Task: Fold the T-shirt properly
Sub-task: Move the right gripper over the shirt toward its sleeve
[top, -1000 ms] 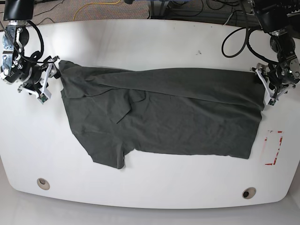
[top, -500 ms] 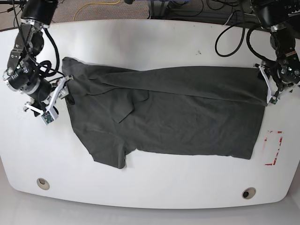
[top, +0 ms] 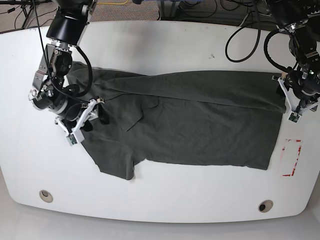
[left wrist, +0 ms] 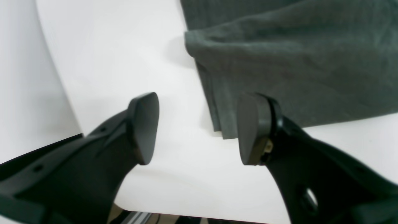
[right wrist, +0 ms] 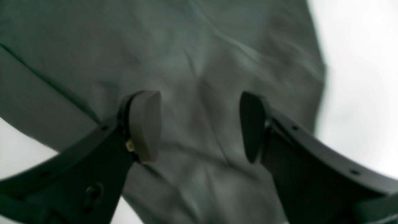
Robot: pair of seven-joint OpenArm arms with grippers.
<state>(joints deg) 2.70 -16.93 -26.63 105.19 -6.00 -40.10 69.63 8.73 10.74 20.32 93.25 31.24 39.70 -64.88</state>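
One T-shirt [top: 185,120], part-folded, lies across the centre of one white table [top: 160,45]. Two grippers: left gripper [left wrist: 197,129] partly open, empty, beside a shirt corner; right gripper [right wrist: 200,126] wide, empty, over cloth.

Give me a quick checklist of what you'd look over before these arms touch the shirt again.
1. Left gripper open, holding nothing: ok.
2. Right gripper open, holding nothing: ok.
3. Left gripper lined up on the shirt corner: not ok; one finger is over bare table.
4. Right gripper over cloth: ok, fabric fills the gap.
5. Shirt flat: not ok; top edge is folded over and the sleeve end is rumpled.
6. Shirt fully on the table: ok.
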